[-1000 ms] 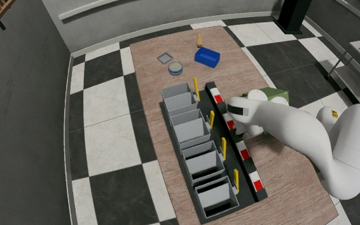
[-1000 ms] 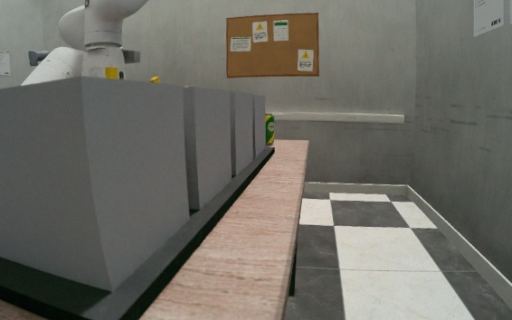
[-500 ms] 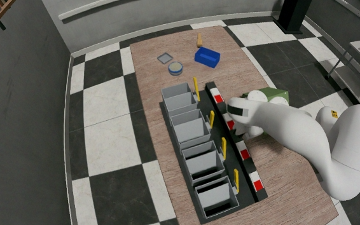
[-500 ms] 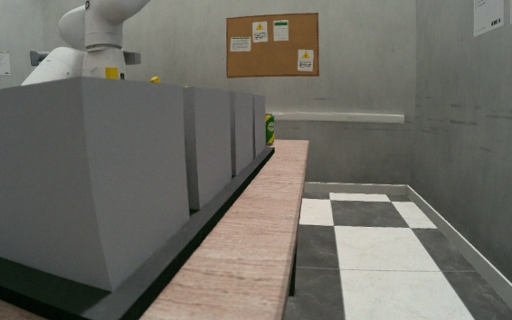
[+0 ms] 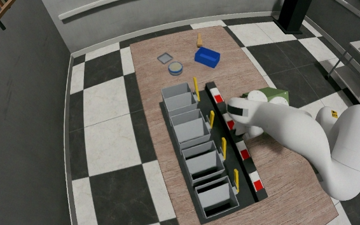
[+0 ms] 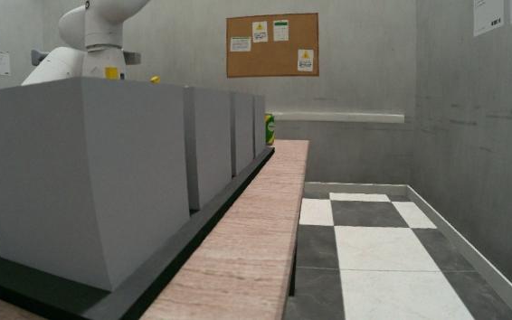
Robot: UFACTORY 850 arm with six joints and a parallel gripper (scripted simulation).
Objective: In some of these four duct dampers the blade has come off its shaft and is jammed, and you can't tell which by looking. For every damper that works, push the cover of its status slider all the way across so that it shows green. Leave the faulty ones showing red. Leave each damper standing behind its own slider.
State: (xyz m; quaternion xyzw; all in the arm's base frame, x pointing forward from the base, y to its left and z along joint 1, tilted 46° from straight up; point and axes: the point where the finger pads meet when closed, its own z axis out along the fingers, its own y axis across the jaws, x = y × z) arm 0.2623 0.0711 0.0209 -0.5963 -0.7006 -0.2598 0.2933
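Note:
Four grey open-topped dampers (image 5: pixel 179 98) (image 5: pixel 190 128) (image 5: pixel 203 162) (image 5: pixel 217 197) stand in a row on a dark base (image 5: pixel 171 133). Each has a yellow lever on its right side, such as the lever (image 5: pixel 212 118) of the second from the far end. A dark slider strip (image 5: pixel 249 165) runs alongside them. Its sliders (image 5: pixel 219 98) (image 5: pixel 231 124) (image 5: pixel 245 154) (image 5: pixel 258 185) all show red. My gripper (image 5: pixel 238 135) is shut and empty, low over the strip just past the second slider. The wrist hides most of the fingers. In the exterior view the dampers (image 6: pixel 85 176) hide the gripper.
A blue bin (image 5: pixel 207 57), a round dish (image 5: pixel 175 68), a grey square tile (image 5: pixel 165 58) and a wooden block (image 5: pixel 199 40) lie at the table's far end. A green box (image 5: pixel 271 95) sits right of the strip, behind my arm. A green can (image 6: pixel 269 128) stands beyond the dampers.

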